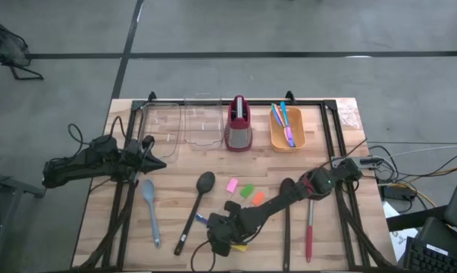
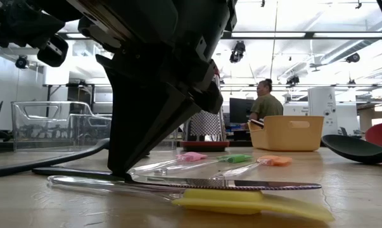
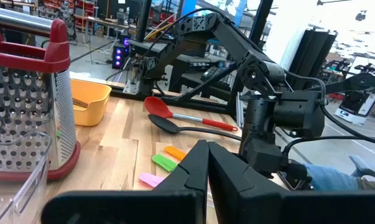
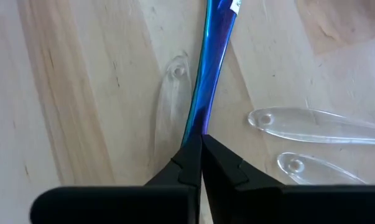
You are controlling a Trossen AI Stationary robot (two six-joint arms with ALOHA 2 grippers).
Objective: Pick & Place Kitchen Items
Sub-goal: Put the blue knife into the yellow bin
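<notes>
My right gripper [image 4: 201, 146] is down at the table's near middle [image 1: 215, 244], shut on a thin blue iridescent piece of cutlery [image 4: 207, 74]. The piece lies low along the table [image 2: 241, 184], beside a yellow block [image 2: 241, 201]. Pink [image 1: 232, 184], green [image 1: 247, 191] and orange [image 1: 258, 198] blocks lie on the wood just beyond. Their clear handles [image 4: 318, 124] show beside the fingers. A black spoon [image 1: 196, 208] and a grey-blue spoon [image 1: 150, 208] lie to the left, a red spoon [image 1: 309, 235] to the right. My left gripper [image 3: 207, 162] waits shut at the table's left [image 1: 154, 148], holding nothing. My right gripper pinches the blue cutlery piece's narrow shaft [image 4: 199, 121] between its two fingertips. The fingers come from above, slanting down. The piece runs on away from them, along their line. In the low view it lies flat near the tabletop [image 2: 197, 183], not lifted.
Along the far edge stand two clear bins [image 1: 201, 125], a red-and-grey grater [image 1: 239, 125] and an orange bin [image 1: 286, 129] holding coloured cutlery. A second black spoon [image 1: 286, 189] lies under my right arm. A person stands in the room behind the table [image 2: 267, 101].
</notes>
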